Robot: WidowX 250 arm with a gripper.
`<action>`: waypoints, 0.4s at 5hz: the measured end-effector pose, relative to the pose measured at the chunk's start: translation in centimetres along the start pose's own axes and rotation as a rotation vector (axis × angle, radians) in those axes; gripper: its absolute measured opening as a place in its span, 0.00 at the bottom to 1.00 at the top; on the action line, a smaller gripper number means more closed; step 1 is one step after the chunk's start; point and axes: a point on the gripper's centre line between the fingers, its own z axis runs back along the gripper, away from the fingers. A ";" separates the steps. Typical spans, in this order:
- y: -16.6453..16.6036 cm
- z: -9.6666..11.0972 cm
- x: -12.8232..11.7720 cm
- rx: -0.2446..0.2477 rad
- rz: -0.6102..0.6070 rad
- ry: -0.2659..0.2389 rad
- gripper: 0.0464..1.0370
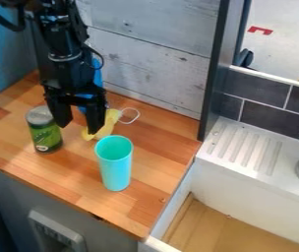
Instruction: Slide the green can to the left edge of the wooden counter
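"Gripper (78, 128) status?"

"Released: fingers apart, nothing held. Hangs btwn the green can (45, 134) & the yellow thing (112, 122); can't tell if it touches either."

"Can's OK there?"

"Prob. stable: upright on its flat base, mid-depth on the bench (8, 135), twd the blue-wall end. The turquoise cup (116, 167), mouth up, stands twd the front corner; tall & narrow, so prob. easier to tip."

"& the yellow thing?"

"Lies twd the back edge, w/ a white loop (131, 115) beside it."

"Room?"

"Wood-strip bench, pale plank wall (159, 74) behind, blue wall (1, 69) adjoining. Past the side edge: white ribbed drainer (233, 146), dark tiles (270, 115) above."
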 end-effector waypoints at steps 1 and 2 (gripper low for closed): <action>0.9 -0.5 -0.4 0.004 0.009 0.030 0.97; 2.7 -0.3 -0.9 0.030 0.016 0.068 0.97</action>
